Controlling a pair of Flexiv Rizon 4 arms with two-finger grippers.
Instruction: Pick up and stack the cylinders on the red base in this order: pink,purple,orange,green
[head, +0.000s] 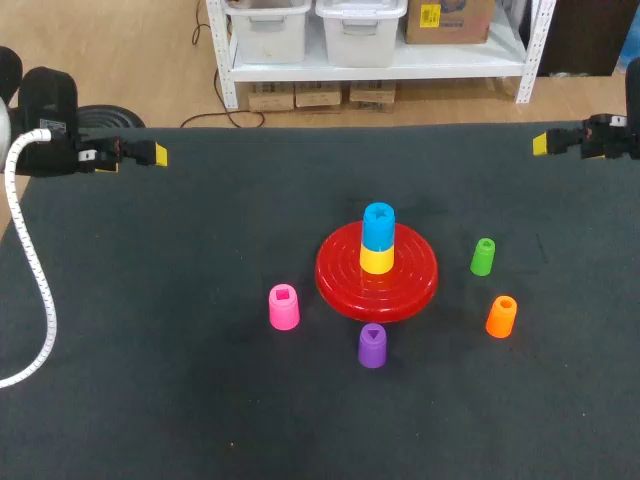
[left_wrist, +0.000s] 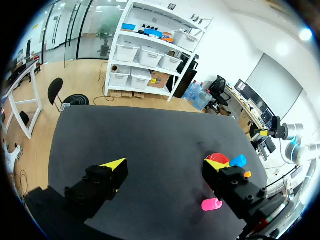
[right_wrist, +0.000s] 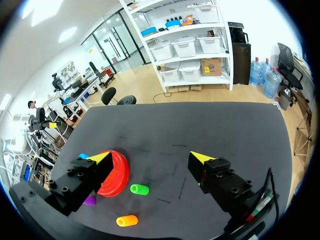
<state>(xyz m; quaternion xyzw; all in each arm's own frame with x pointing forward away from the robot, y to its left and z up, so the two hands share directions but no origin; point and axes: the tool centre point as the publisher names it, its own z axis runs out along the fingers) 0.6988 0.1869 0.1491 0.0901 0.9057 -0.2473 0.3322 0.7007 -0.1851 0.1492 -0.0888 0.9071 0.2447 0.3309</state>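
1. Head view: pink cylinder (head: 284, 306), first in the order, stands upright on the table with its long axis vertical, just beside the left rim of the red base (head: 340, 275); the base already carries a yellow cylinder (head: 377, 259) with a blue cylinder (head: 378, 225) on top; purple cylinder (head: 372, 345) stands close by the base, while the orange cylinder (head: 501, 316) and green cylinder (head: 483, 256) stand on its right side; my left gripper (head: 150, 154) hangs at the table's left edge and my right gripper (head: 545, 143) at its right edge, both well apart from every cylinder; I judge the left arm the nearer to pink
2. Left wrist view: my left gripper (left_wrist: 165, 163) has its fingers spread wide with nothing between them; pink cylinder (left_wrist: 212, 204) lies off beyond one finger rather than ahead between the two, with the red base (left_wrist: 218, 158) just past it, so a sideways shift comes before any descent
3. Right wrist view: my right gripper (right_wrist: 150, 157) is likewise spread wide and holds nothing; green cylinder (right_wrist: 139, 189) and orange cylinder (right_wrist: 127, 220) lie nearest it, beside the red base (right_wrist: 116, 175); pink is hidden from this side
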